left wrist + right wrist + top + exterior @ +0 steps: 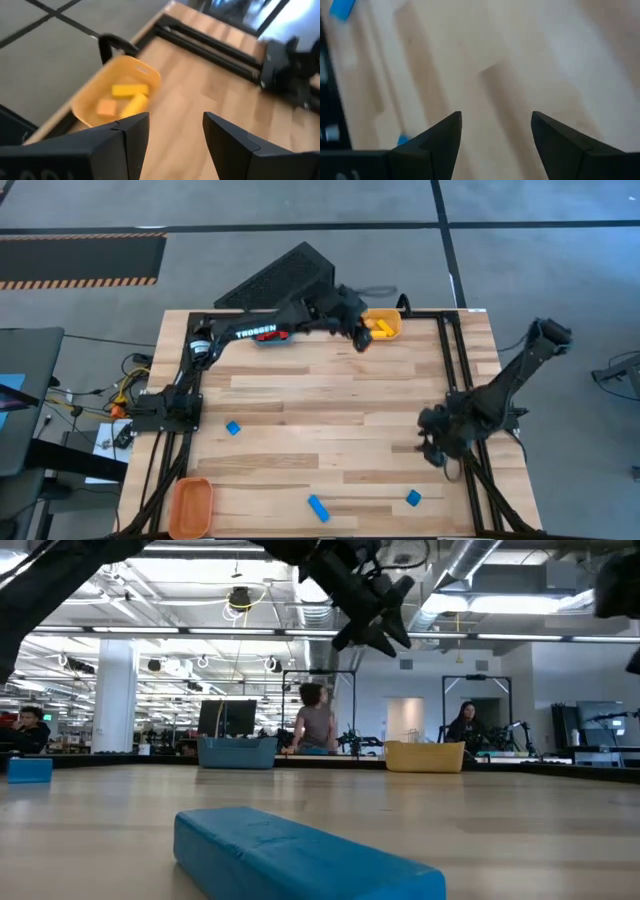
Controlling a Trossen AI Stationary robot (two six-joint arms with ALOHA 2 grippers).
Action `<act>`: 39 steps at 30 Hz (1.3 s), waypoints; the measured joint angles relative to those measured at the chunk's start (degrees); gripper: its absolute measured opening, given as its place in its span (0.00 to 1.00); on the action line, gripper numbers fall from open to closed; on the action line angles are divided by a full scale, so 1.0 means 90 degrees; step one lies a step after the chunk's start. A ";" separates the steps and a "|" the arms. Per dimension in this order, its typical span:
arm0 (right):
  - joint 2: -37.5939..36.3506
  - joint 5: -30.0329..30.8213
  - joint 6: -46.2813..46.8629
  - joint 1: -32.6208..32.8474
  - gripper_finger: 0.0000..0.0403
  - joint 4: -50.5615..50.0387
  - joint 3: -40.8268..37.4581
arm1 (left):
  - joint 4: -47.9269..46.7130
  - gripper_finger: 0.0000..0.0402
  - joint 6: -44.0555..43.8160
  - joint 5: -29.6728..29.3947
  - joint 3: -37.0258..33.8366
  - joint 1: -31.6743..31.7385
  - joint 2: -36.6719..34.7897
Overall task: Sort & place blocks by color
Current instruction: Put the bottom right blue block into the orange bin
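The left hand [360, 337] is being held released and empty above the far edge of the counter [330, 410], just beside the yellow bin [384, 326], in which two yellow blocks [131, 97] and an orange block [106, 107] are lying (seen most clearly in the left wrist view). The right hand [432, 448] is being held low over the counter's right side, its fingers [440, 135] spread apart with nothing between them. Three blue blocks are being left on the bare wood: a small one [233, 428] toward the left, a bar [318, 508] near the front edge, and a cube [413, 498] just in front of the right hand. An orange bin [191, 505] is sitting at the front left corner.
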 joint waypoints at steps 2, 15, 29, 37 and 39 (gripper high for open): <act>0.0330 0.0007 -0.0095 0.0438 0.65 0.0284 0.0000 | -0.0120 0.42 -0.0026 -0.0297 0.0000 -0.0331 0.0000; 0.2457 -0.0366 -0.1716 0.1548 0.64 0.2422 0.0242 | -0.0167 0.42 -0.0855 -0.1664 -0.2044 -0.1393 -0.0991; 0.4363 -0.0819 -0.4395 0.1579 0.65 0.2379 0.1271 | 0.2006 0.42 -0.1255 -0.2040 -0.6203 -0.2032 -0.4077; 0.4874 -0.0994 -0.5030 0.1374 0.64 0.1916 0.1768 | 0.1637 0.42 -0.1673 -0.2376 -0.7008 -0.2991 -0.4728; 0.4881 -0.1064 -0.5137 0.1305 0.60 0.1834 0.1849 | 0.1464 0.42 -0.1726 -0.2561 -0.7075 -0.3201 -0.4826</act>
